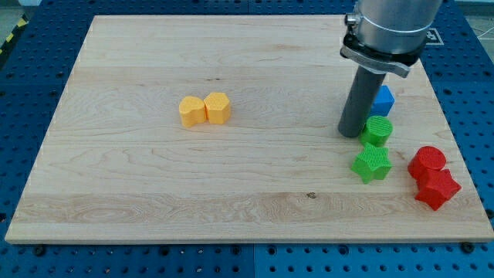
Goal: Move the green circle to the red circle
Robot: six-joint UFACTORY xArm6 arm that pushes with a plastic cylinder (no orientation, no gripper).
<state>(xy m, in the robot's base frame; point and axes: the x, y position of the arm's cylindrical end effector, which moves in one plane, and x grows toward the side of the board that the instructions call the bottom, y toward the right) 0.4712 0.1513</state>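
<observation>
A wooden board (231, 177) is seen lying on a blue perforated table (31, 85). My tip (352, 134) is planted on the board at the view's right, just to the left of the green circle (378, 130) and either touching it or nearly so; contact cannot be confirmed. No claw is fitted to the rod, so no open or closed state can be recorded.

The green circle is located between the blue block (383, 100) above it and the green star (372, 163) below it, close to both. The red circle (427, 161) is found toward the view's lower right of the green circle, apart from it, and is touching a red star.

Two yellow blocks (204, 110) are noted side by side, touching, well apart at the view's left centre.
</observation>
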